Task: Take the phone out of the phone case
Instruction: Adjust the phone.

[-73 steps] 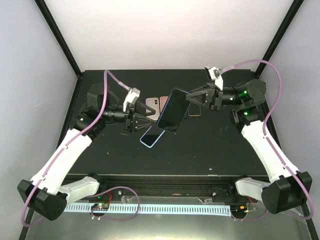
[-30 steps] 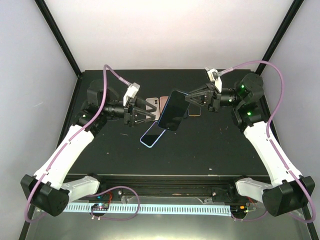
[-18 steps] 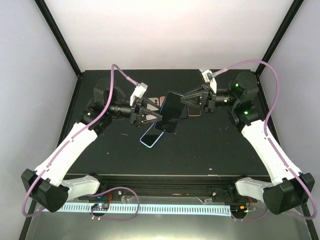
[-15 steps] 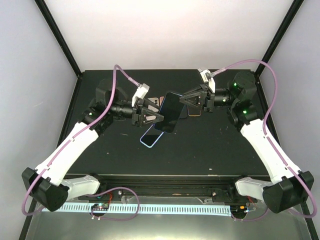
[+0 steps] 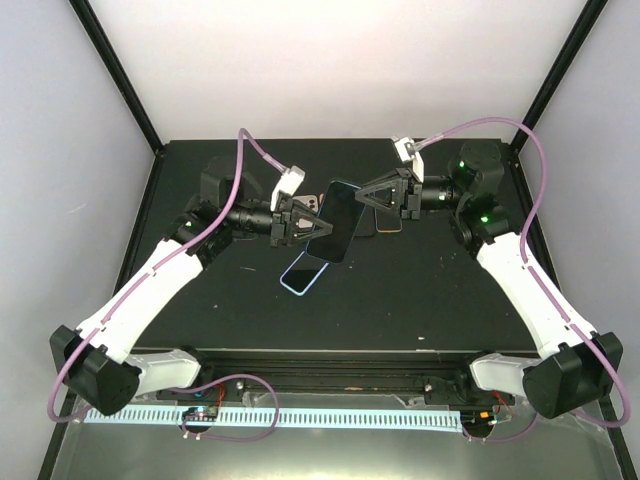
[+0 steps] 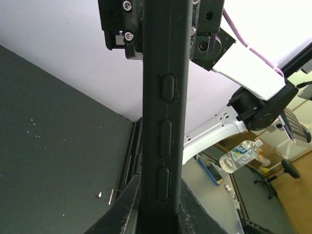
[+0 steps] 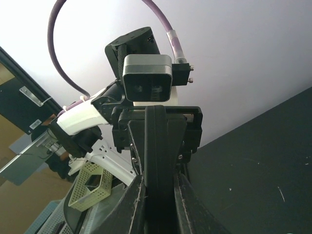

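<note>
Both arms meet mid-air! The dark rectangular phone, inside its black rubbery case, hangs tilted above the black table; left gripper and right gripper each clamp tight on opposite edges of it.

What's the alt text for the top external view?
A dark cased phone is held in the air over a black table, with the left gripper clamped on its left edge and the right gripper on its upper right edge. A blue-edged phone lies on the table just below, with more phones behind.
</note>
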`<state>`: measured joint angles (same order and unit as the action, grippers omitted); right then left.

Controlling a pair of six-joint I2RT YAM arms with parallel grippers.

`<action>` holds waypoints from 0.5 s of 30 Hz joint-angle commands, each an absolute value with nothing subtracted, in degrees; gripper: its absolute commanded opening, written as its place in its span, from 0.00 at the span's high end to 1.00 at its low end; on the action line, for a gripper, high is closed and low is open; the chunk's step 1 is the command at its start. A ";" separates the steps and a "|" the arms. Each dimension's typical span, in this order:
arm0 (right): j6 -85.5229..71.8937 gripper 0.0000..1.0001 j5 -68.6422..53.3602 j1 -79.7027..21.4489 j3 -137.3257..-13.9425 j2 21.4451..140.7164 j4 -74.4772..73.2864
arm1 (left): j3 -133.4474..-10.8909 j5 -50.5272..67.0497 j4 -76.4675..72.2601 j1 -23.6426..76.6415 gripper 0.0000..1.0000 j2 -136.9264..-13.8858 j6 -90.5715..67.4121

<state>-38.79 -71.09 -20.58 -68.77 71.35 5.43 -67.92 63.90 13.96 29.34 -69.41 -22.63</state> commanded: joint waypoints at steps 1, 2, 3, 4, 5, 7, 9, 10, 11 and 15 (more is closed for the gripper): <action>-35.06 0.96 -68.84 -20.89 -70.82 71.14 2.65 | -70.78 64.04 10.86 29.61 0.94 -69.78 -24.27; -34.28 0.89 -68.67 -20.87 -70.88 71.11 1.18 | -70.88 63.99 10.90 29.47 0.96 -69.85 -24.27; -33.49 0.81 -68.63 -20.88 -70.85 71.22 -0.03 | -70.99 63.92 10.98 29.33 0.97 -69.95 -24.34; -32.99 0.77 -68.81 -20.92 -70.65 71.17 -0.78 | -71.01 63.83 11.05 29.21 0.98 -69.97 -24.28; -32.89 0.74 -68.96 -20.93 -70.33 71.07 -1.16 | -71.02 63.58 11.28 29.10 0.98 -69.96 -24.14; -32.96 0.71 -69.17 -20.89 -69.58 70.92 -1.22 | -71.06 63.02 11.82 29.01 0.98 -69.96 -23.83; -33.02 0.71 -69.46 -21.07 -69.09 70.91 -1.23 | -70.89 62.93 11.84 28.98 0.99 -70.04 -23.72; -33.03 0.71 -69.56 -21.10 -69.08 70.94 -1.31 | -70.84 63.00 11.68 28.99 0.98 -70.12 -23.93; -32.92 0.71 -69.64 -21.14 -69.15 70.99 -1.39 | -70.72 63.01 11.40 29.00 0.98 -70.20 -24.12; -32.77 0.77 -69.44 -21.65 -69.67 71.38 -1.64 | -70.95 62.88 11.26 29.00 0.98 -70.40 -24.32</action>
<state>-33.80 -69.54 -20.91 -69.30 71.35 -0.67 -68.01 62.81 14.09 29.23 -70.32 -23.68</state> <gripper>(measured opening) 0.250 0.136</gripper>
